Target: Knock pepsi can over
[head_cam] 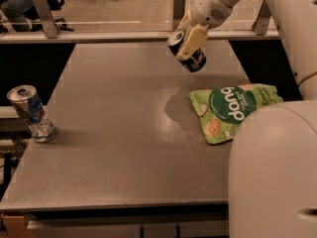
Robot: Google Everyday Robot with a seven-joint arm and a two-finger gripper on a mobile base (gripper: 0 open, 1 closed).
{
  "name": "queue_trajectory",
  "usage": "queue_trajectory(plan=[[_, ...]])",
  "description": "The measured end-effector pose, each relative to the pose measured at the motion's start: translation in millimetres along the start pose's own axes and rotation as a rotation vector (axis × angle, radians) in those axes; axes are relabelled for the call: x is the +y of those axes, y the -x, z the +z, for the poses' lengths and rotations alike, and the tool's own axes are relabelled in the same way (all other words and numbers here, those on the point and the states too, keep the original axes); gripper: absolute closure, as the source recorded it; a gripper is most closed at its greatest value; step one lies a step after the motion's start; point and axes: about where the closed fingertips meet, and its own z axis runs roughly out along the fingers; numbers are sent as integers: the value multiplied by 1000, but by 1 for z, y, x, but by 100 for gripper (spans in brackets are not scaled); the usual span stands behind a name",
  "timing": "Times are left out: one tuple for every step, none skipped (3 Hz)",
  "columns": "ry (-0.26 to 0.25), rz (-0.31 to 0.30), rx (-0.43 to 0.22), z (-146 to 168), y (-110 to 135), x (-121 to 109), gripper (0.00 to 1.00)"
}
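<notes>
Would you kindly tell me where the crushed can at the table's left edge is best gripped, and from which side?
Probably around the crushed can's upper blue body, coming from the middle of the table: its base is crumpled narrow, it leans, and it stands close to the left edge. The claw is far off, above the table's far side, holding the tilted pepsi can.
</notes>
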Motion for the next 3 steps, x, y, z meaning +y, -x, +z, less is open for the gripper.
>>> queue_trajectory(plan=[[66,-74,78,14,0,22,82],[112,-118,104,33,7,41,60],[165,-148,90,53,19,64,37]])
